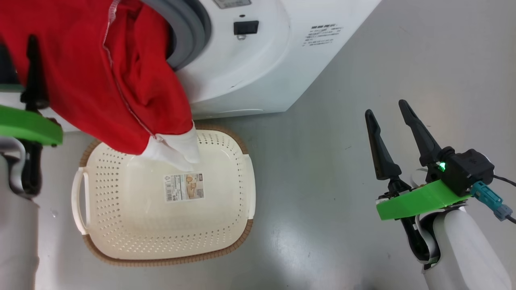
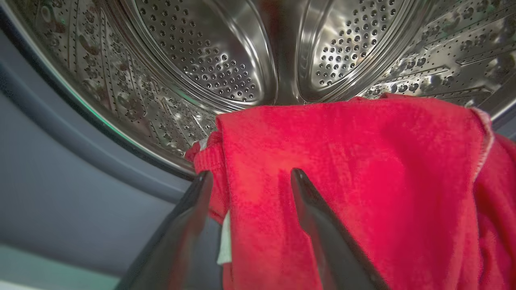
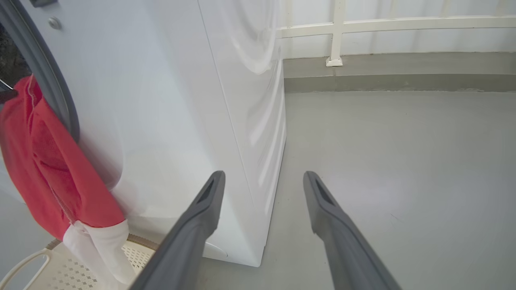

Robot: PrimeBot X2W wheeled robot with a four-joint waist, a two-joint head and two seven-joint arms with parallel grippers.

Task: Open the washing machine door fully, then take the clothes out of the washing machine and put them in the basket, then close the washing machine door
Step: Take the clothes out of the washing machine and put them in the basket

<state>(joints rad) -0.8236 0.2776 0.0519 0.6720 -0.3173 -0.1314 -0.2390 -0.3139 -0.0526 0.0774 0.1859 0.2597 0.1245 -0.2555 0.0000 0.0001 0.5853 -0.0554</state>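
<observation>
Now left gripper [image 2: 248, 174] wide, straddling clothes [image 2: 363, 161] edge; right gripper [image 1: 386, 108] wide, well apart

Right gripper [image 3: 263, 177] has its two fingers spread wide, nothing between them, pointing past the washing machine [image 3: 181, 100] corner at bare grey floor [image 3: 403, 161]. Off to its left, red clothes [image 3: 48, 169] hang out of the machine's opening, white cuff dangling over the cream basket [image 3: 72, 270]. White railing [image 3: 334, 36] far ahead.
</observation>
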